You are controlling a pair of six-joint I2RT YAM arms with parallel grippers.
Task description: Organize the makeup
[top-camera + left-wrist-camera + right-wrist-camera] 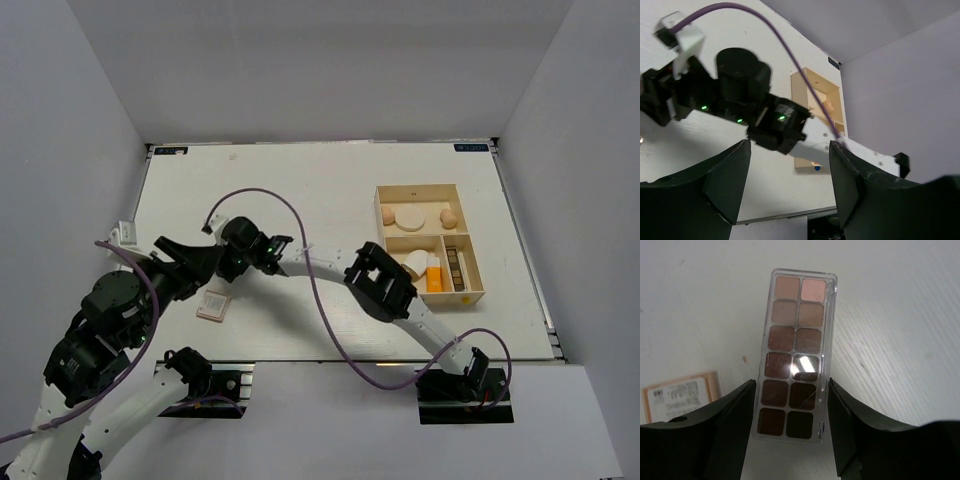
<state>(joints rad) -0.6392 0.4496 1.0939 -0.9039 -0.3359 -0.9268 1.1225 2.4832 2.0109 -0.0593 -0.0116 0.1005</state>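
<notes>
Grey walls box in your white desk, which carries 2 small blue stickers at its far corners; their print is too small to read.

Your right arm reaches across to the left side of the desk. The right claw is closed on the eyeshadow palette, with a finger against each long edge of its near half. The palette is a clear case with 12 pans in 2 columns of 6, pale pink at the far end and dark brown nearest the claw. It seems to lie flat on the desk, though you cannot be sure from this angle.

Just beside the palette, on its left in the wrist view, sits the square pinkish compact. It has a white label with fine print that cannot be read.

Your left claw stands wide with nothing between its fingers, and it points at the right arm's wrist.

On the right of the desk, well apart, is the wooden box. Its far compartment holds 2 peach egg sponges with the round cream puff between them. The near left compartment holds the teardrop sponge and the orange tube, and the narrow near right one holds a dark strip.
</notes>
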